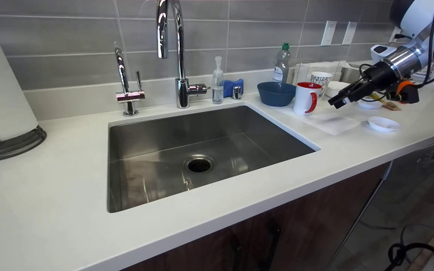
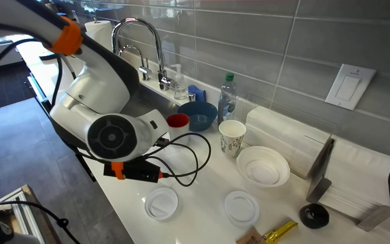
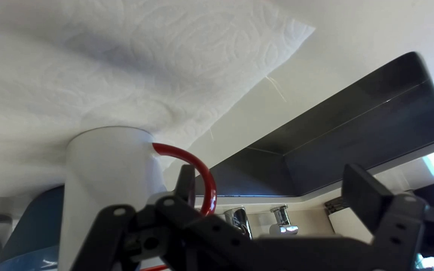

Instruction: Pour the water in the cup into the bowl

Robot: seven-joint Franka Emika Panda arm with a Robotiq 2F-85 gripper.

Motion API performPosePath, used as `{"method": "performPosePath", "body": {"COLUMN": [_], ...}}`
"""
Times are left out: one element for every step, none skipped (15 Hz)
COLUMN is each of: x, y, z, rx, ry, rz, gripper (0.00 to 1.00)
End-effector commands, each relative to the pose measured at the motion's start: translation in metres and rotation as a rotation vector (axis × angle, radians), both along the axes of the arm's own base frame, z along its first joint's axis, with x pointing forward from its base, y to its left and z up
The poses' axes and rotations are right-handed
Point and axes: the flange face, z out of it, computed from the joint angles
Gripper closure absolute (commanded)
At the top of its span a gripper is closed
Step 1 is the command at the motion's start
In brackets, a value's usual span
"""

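The cup, a white mug with red inside and handle, stands upright on the counter in both exterior views (image 1: 302, 102) (image 2: 179, 131). Its contents do not show. The blue bowl (image 1: 276, 94) sits right beside it, towards the wall; it also shows in an exterior view (image 2: 198, 117). My gripper (image 1: 338, 101) is tilted down on the handle side of the cup, apart from it. In the wrist view, upside down, my gripper (image 3: 275, 188) is open and empty between its fingers. One finger overlaps the red handle of the cup (image 3: 107, 169); the bowl (image 3: 40, 226) is partly hidden behind it.
A paper towel sheet (image 1: 333, 123) lies under the cup. The sink (image 1: 164, 137) lies beside it. A soap bottle (image 2: 227, 98), a patterned paper cup (image 2: 231, 140), a white bowl (image 2: 281, 164), lids (image 2: 161, 203) and a napkin holder (image 2: 320, 189) stand around. Wrist cables (image 2: 201, 166) hang in loops.
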Motion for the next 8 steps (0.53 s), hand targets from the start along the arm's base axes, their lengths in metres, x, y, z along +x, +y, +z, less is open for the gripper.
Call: {"method": "performPosePath", "body": {"x": [0.0, 0.0, 0.001, 0.002, 0.003, 0.005, 0.005, 0.006], "y": [0.0, 0.0, 0.002, 0.003, 0.006, 0.008, 0.011, 0.012], "z": [0.0, 0.0, 0.001, 0.003, 0.003, 0.004, 0.003, 0.003], "rx": [0.0, 0.0, 0.012, 0.015, 0.022, 0.026, 0.029, 0.029], "ry": [0.0, 0.0, -0.012, -0.022, -0.021, -0.023, -0.021, -0.027], "rz": [0.0, 0.0, 0.001, 0.003, 0.003, 0.005, 0.007, 0.009], "gripper": [0.0, 0.0, 0.0, 0.0, 0.0, 0.0, 0.0, 0.0]}}
